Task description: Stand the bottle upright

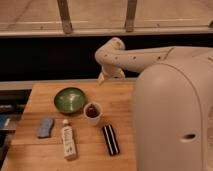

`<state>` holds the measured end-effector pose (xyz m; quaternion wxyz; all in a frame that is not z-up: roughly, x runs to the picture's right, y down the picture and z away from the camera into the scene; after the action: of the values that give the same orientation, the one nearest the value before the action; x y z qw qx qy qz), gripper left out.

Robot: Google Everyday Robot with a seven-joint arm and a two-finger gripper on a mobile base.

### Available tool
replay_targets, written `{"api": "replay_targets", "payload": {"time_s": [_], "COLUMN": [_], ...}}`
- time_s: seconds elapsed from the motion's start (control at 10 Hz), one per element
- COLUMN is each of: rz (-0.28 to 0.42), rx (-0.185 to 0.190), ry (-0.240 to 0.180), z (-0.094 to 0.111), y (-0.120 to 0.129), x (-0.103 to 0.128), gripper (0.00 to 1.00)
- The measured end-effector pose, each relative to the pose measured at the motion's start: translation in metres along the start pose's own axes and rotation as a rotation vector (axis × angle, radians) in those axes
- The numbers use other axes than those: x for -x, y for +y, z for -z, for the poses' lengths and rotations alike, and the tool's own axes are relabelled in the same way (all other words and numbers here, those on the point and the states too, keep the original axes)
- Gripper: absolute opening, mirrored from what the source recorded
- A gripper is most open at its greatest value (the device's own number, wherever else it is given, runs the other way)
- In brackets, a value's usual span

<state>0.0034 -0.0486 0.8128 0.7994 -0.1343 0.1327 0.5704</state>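
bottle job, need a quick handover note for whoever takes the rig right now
Gripper: fingers open, holding nothing, at the far edge of the table, beyond the green bowl and cup.
Bottle: lying on its side near the table's front, between the blue pad and the black case.
Done: nothing yet.
Left: reach over, grasp the bottle, stand it upright.
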Motion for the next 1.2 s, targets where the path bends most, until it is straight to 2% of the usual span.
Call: {"api": "replay_targets", "payload": {"time_s": [0.2, 0.9, 1.2], "rz": [0.037, 0.044, 0.114], "rx": [0.016, 0.009, 0.000], "ry": [-0.004, 0.000, -0.022], "z": [0.010, 0.011, 0.024], "y": [0.040, 0.040, 0.068], "x": [0.005, 0.004, -0.009], "gripper": [0.80, 0.80, 0.80]}}
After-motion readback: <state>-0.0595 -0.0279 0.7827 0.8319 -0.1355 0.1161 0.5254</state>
